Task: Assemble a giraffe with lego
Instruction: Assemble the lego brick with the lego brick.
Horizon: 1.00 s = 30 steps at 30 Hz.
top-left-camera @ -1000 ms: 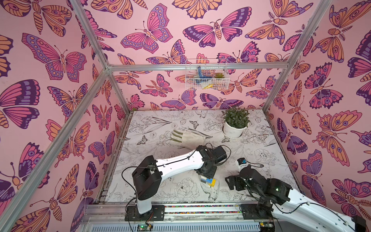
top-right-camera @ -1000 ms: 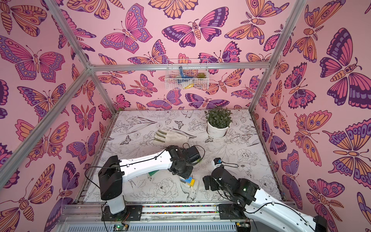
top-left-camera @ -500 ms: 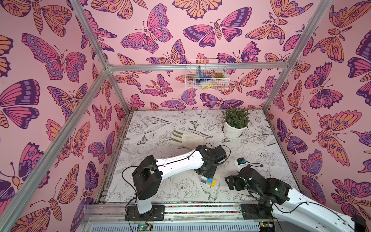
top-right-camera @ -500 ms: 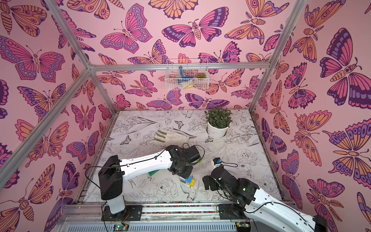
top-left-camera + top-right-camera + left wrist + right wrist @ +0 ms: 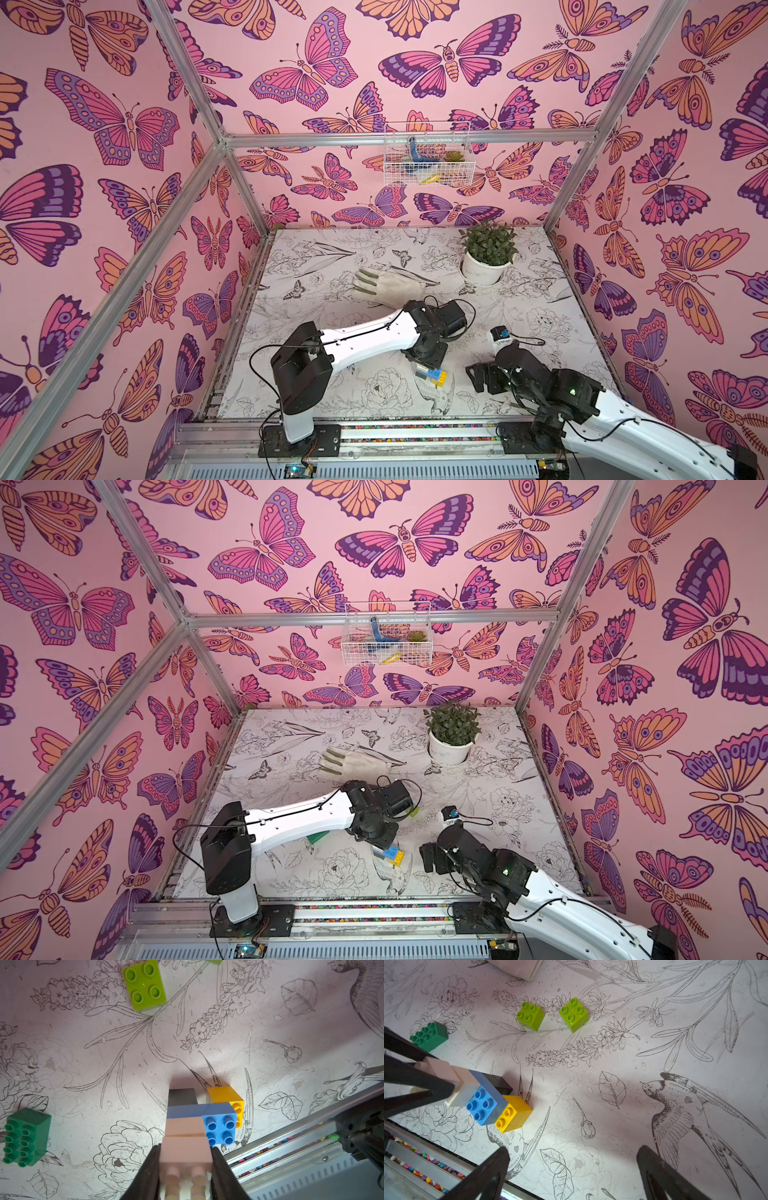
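Black brick (image 5: 181,1096) mostly hidden — L hand (image 5: 186,1148) grips white brick (image 5: 186,1156).

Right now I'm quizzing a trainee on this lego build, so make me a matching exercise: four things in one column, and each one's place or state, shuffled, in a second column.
Things
1. upper white brick
2. yellow brick
3. dark green brick
4. right gripper

Places or states
A. loose on the table, joined to nothing
B. open, holding nothing
C. clamped by the left gripper
D. under one end of the blue brick

Pairs: 1-C, 2-D, 3-A, 4-B
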{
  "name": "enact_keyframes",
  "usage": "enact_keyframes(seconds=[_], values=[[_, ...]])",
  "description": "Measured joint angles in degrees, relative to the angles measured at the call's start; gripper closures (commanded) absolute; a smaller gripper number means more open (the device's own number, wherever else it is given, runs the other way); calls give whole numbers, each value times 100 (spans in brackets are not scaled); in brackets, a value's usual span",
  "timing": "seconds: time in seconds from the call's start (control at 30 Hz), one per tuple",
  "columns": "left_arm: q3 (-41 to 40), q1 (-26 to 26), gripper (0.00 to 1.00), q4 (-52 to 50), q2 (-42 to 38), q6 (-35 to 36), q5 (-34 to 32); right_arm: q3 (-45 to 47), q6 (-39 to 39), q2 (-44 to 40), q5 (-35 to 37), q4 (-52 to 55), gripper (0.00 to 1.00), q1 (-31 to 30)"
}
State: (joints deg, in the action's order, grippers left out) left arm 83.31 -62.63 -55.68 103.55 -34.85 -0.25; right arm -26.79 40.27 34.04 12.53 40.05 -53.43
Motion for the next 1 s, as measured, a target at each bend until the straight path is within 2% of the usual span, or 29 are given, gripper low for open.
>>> enact_keyframes(seconds=[1.0], values=[[76,-9,100,-98,39,-55,59,0,2,-140,76,11,1,0]])
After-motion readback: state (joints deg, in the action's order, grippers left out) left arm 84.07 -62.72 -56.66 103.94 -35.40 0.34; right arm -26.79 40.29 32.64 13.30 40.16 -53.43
